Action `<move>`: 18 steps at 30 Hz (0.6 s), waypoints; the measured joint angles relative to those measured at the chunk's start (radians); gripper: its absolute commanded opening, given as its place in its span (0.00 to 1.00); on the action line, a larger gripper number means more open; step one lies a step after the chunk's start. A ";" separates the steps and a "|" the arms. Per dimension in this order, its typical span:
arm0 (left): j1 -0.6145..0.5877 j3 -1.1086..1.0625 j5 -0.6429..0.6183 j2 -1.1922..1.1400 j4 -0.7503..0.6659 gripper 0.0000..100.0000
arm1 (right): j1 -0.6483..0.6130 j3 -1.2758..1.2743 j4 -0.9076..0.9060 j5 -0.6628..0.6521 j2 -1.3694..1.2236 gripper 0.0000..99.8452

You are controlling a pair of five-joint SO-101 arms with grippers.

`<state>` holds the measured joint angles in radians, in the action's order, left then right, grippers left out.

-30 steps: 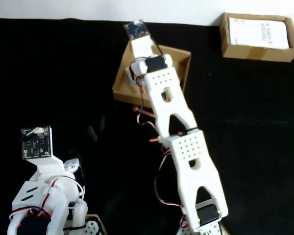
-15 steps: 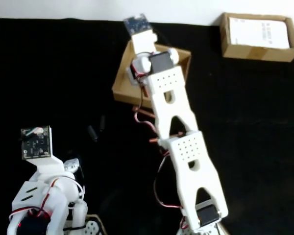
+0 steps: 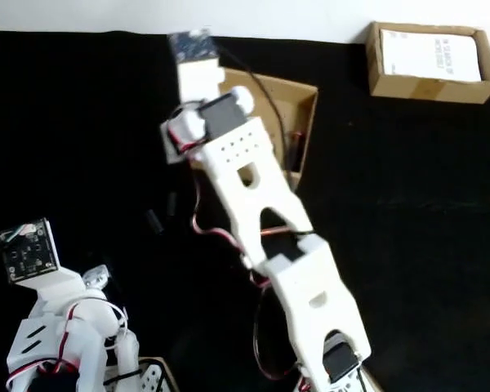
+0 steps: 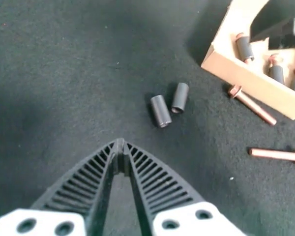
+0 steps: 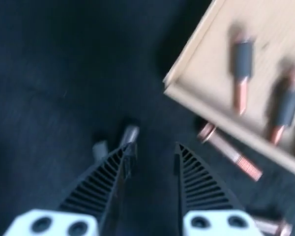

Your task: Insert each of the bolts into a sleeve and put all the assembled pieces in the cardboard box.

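Lying close together on the dark worktop (image 3: 408,245), the two black sleeves (image 4: 160,110) sat on the side of the cardboard box (image 4: 246,78) that faced the near left corner; whether they touched could not be told. Two copper-coloured bolts lay bare on the cloth. The first bolt (image 4: 251,104) was just beside the box's outer wall and the second bolt (image 4: 278,155) was a little farther out. Inside the box rested several assembled pieces (image 4: 244,47), each a bolt with a dark sleeve around its shank.

The left pincer (image 4: 119,147) hung over the cloth near the sleeves, its jaws pressed together at the tips and gripping nothing. The right pincer (image 5: 152,147) stood with a clear gap between its jaws and nothing in that gap, above the worktop beside a corner of the box.

The right arm (image 3: 253,188) stretched from the near edge toward the box at the far edge. The left arm (image 3: 57,327) sat at the near left corner. A second cardboard box (image 3: 429,90) holding a white printed sheet stood by the far right corner.
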<state>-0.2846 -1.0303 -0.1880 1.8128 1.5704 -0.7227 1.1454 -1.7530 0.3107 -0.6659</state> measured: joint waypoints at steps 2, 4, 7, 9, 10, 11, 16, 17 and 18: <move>0.000 0.000 0.000 0.000 0.003 0.01 | -0.031 -0.137 0.000 0.038 0.058 0.10; -0.011 0.000 0.000 0.000 0.003 0.01 | -0.049 -0.258 0.012 0.066 0.078 0.10; -0.049 0.000 0.000 0.000 0.003 0.01 | -0.054 -0.396 0.091 0.103 0.080 0.10; -0.081 0.000 0.000 0.000 0.003 0.01 | -0.054 -0.448 0.157 0.124 0.080 0.10; -0.097 0.000 0.000 0.000 0.003 0.01 | -0.054 -0.471 0.189 0.132 0.080 0.10; -0.112 0.000 0.000 0.000 0.003 0.01 | -0.057 -0.488 0.219 0.138 0.080 0.10; -0.153 0.000 0.000 0.000 0.003 0.01 | -0.071 -0.566 0.367 0.144 0.080 0.10; -0.155 0.000 0.000 0.000 0.003 0.01 | -0.071 -0.586 0.394 0.144 0.080 0.10; -0.155 0.000 0.000 0.000 0.003 0.01 | -0.071 -0.606 0.419 0.144 0.080 0.10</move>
<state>-0.4396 -1.0303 -0.1880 1.8128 1.5735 -0.7933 0.5393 -1.3341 0.4549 -0.5861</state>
